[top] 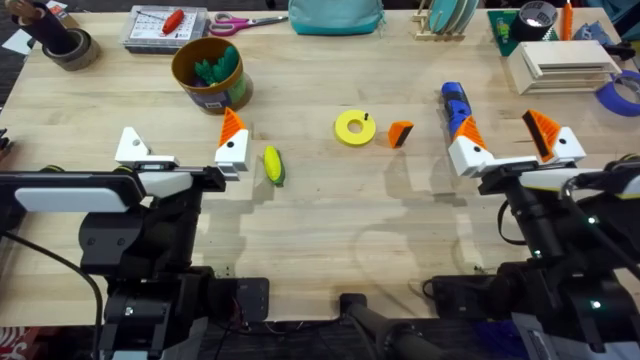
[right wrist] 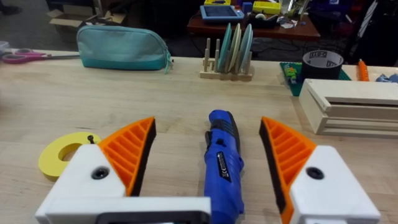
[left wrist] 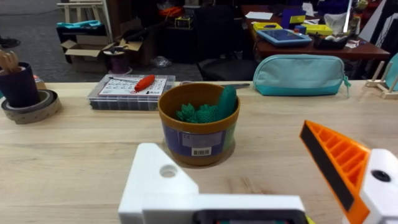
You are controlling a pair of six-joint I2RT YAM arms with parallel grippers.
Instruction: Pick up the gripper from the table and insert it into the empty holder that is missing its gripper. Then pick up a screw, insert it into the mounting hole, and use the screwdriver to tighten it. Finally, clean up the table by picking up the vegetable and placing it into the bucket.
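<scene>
**First step: orange fingertip not yet picked**

Orange fingertip (top: 401, 133) is lying on counter (top: 330, 220) beside yellow ring (top: 353, 127). Right gripper (top: 515, 147) is hovering released, straddling blue screwdriver (right wrist: 222, 163). Left gripper (top: 178, 150) is spread, bare holder (top: 132, 147) awaiting the tip. Next: reach, grasp it.

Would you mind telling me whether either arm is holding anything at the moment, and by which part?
Nothing is held. The left gripper and right gripper are both open; the blue screwdriver lies between the right one's fingers, untouched.
</scene>
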